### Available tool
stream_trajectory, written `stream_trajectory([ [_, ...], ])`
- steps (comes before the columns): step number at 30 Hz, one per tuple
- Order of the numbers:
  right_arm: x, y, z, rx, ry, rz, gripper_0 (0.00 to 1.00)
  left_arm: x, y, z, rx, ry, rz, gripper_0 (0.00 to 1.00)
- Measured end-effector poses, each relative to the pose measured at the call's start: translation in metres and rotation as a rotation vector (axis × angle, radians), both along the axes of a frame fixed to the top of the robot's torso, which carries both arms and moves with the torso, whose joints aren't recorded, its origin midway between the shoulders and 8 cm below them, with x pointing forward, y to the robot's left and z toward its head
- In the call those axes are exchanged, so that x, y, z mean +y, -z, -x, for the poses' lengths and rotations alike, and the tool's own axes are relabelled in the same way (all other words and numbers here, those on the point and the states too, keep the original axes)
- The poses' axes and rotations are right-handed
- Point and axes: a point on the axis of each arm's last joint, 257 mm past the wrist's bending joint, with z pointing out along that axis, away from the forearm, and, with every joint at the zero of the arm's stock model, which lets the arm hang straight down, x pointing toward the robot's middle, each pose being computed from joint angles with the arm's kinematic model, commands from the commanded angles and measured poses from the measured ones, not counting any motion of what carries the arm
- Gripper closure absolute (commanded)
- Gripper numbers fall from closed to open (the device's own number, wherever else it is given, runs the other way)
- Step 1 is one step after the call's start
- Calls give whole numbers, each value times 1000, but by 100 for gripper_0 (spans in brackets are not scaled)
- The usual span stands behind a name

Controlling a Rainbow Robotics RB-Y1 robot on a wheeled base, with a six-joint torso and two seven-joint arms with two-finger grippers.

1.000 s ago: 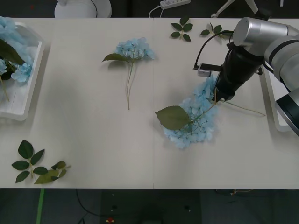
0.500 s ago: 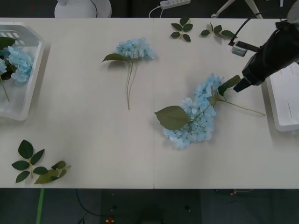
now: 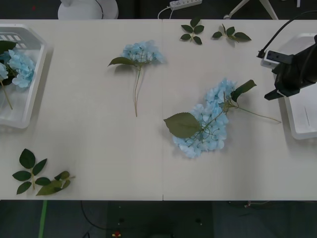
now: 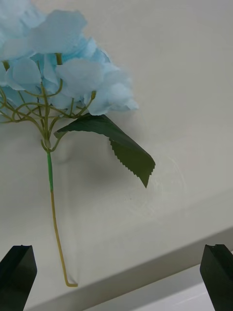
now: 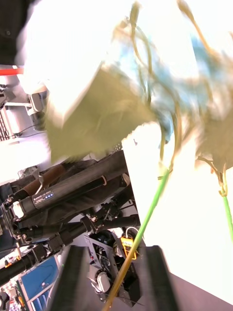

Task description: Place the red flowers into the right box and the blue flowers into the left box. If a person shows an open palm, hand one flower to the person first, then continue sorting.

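A large blue flower [image 3: 208, 126] lies right of the table's middle, its thin stalk [image 3: 257, 115] pointing toward the right box [image 3: 303, 119]. My right gripper [image 3: 275, 93] hovers open and empty just past the stalk's end, by that box's near rim. In the right wrist view the bloom [image 4: 58, 63], a dark leaf [image 4: 124, 148] and the stalk [image 4: 56, 228] lie ahead of the right gripper [image 4: 116, 279]. A smaller blue flower [image 3: 142, 52] lies at the back centre. The left box [image 3: 30, 106] holds blue flowers [image 3: 21, 67]. My left gripper [image 5: 116, 279] is close to blurred stems and leaves [image 5: 145, 223]. Red flowers are out of view.
Loose green leaf sprigs lie at the front left [image 3: 37, 176] and along the back edge [image 3: 193, 30] [image 3: 231, 33]. A white lamp base [image 3: 88, 8] and a power strip [image 3: 184, 3] sit beyond the table's far edge. Bare tabletop spreads between the two flowers.
My right gripper has drawn back from the large blue flower, rightward to the right box's rim. The flower stays on the table, its leaf uncovered. The blooms in the left box have shifted.
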Motion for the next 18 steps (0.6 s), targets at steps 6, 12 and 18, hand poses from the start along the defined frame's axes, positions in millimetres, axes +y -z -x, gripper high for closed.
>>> stream_trajectory([
  [6,29,10,6,-57,-99,29,0,-12,4,0,32,16,-10,3],
  [12,32,10,4,-115,-189,179,0,-65,6,-5,53,93,86,0],
  [18,-4,18,6,-61,-10,253,0,-139,5,-20,41,255,207,0],
])
